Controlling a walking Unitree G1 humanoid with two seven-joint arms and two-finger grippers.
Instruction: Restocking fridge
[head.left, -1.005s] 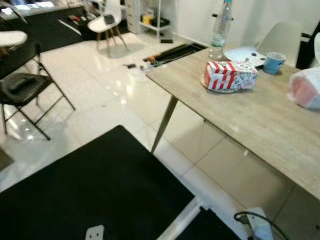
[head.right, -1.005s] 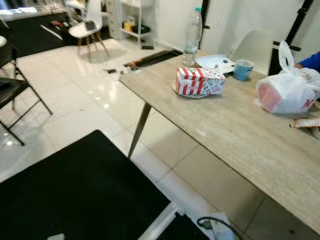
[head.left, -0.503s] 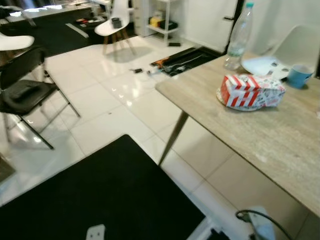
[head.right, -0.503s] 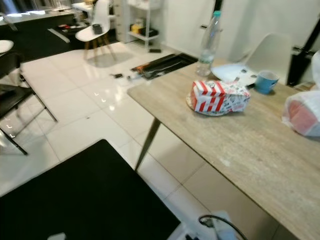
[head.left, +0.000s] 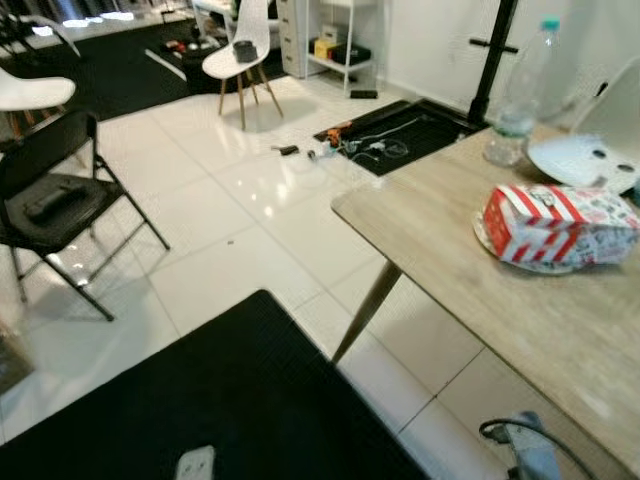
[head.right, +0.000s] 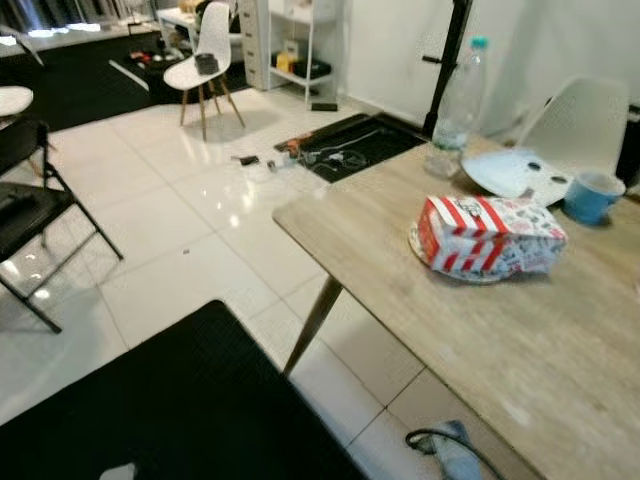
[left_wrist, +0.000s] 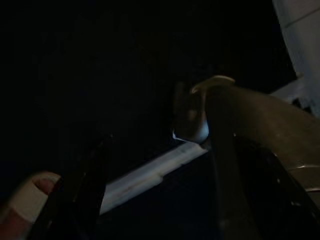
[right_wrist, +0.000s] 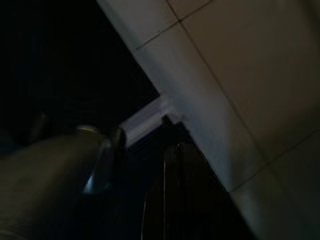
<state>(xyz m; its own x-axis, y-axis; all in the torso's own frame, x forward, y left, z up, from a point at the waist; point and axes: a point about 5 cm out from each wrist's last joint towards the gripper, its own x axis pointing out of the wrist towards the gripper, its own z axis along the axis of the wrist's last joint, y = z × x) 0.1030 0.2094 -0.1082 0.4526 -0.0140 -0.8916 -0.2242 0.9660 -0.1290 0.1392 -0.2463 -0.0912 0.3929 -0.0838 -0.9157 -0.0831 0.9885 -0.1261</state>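
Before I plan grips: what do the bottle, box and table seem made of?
Bottle: clear plastic, it seems; see-through, green cap. Box: printed cardboard, probably; matte red-and-white stripes, crumpled end. Table: pale wood-look top, maybe laminate; faint grain, matte.

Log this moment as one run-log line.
phase: walking | table: red-striped food box, water bottle, blue cup | arms: idle

eye views bright, slight blur | glare on white floor tiles | wrist views v. dark, soft focus
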